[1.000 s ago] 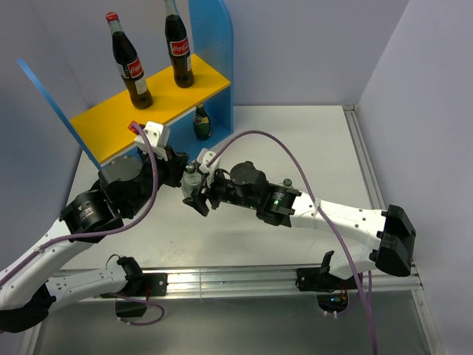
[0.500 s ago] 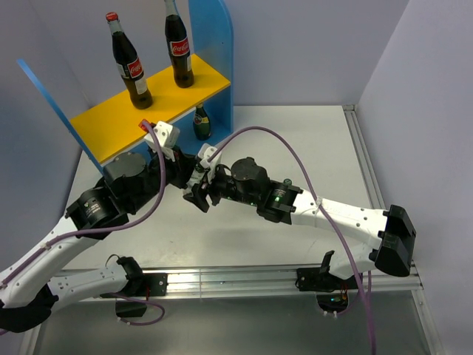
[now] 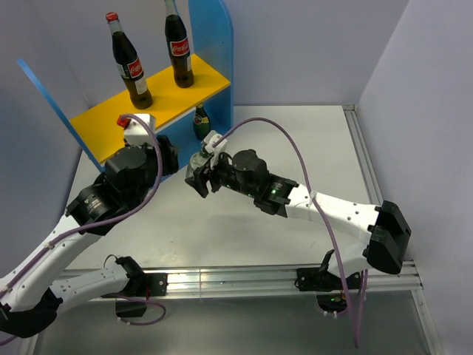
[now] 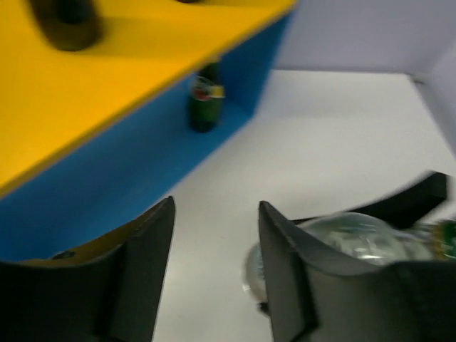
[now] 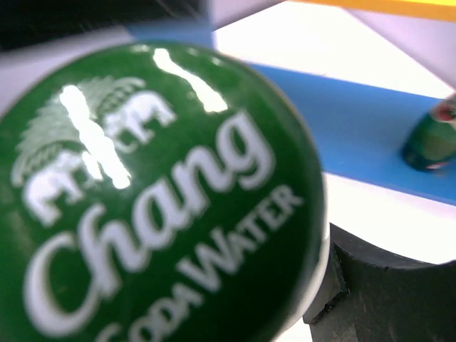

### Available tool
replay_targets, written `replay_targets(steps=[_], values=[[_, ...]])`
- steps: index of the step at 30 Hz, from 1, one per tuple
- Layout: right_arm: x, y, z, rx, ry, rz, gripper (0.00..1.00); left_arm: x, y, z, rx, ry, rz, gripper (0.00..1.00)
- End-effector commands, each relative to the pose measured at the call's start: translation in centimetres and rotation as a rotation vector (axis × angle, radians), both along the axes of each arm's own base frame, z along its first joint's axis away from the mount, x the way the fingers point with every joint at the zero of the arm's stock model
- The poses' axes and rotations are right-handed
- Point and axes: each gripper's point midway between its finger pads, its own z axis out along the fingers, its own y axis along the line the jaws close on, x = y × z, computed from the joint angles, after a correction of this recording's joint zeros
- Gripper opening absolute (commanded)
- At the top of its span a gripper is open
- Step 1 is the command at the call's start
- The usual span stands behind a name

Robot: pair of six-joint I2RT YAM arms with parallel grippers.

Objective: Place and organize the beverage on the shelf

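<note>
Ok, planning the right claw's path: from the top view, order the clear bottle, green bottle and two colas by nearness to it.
1. Clear bottle, held in the right claw itself.
2. Green bottle, just beyond, under the shelf.
3. Right cola and left cola, farther back on the shelf top: too close to call.

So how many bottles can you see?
4. Two cola bottles stand on the shelf top, a green bottle below it, a clear bottle in the right claw. Others may be hidden.
</note>
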Motion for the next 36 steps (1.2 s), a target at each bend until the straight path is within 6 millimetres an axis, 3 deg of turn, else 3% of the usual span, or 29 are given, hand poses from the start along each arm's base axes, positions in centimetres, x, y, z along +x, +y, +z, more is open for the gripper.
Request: replay_targets(steps=[1,3,5,10,16,21,26,32,36], values=[[3.4,-0.3,7.7,0.262,-0.143,-0.137,0.0,1.2,5.2,1.4,-0.04,-0.044,0.227,0.61],[4.5,0.2,6.9,0.259,-0.129,-0.16,0.0,1.5,6.3,1.6,-0.055,-0.058,0.251,0.72],[5.9,0.3,6.0,0.255,-0.117,-0.203,0.0,1.4,6.9,1.8,-0.054,-0.067,0.263,0.76],[8.8,2.0,2.7,0.256,-0.157,-0.255,0.0,0.0,8.2,2.4,-0.038,-0.086,0.261,0.78],[12.6,5.1,-0.8,0.199,-0.12,-0.28,0.0,-1.1,8.9,0.6,-0.031,-0.128,0.237,0.85],[15.8,6.0,-2.8,0.215,-0.083,-0.311,0.0,-1.1,9.0,0.5,-0.021,-0.144,0.234,0.84],[17.3,7.4,-4.1,0.176,-0.115,-0.314,0.0,-1.0,9.1,-0.1,-0.003,-0.134,0.245,0.84],[18.8,9.1,-5.6,0.151,-0.13,-0.279,0.0,-1.8,9.5,0.7,-0.038,-0.179,0.232,0.87],[19.7,9.4,-6.0,0.136,-0.163,-0.252,0.0,-2.1,9.8,1.0,-0.046,-0.189,0.231,0.95]])
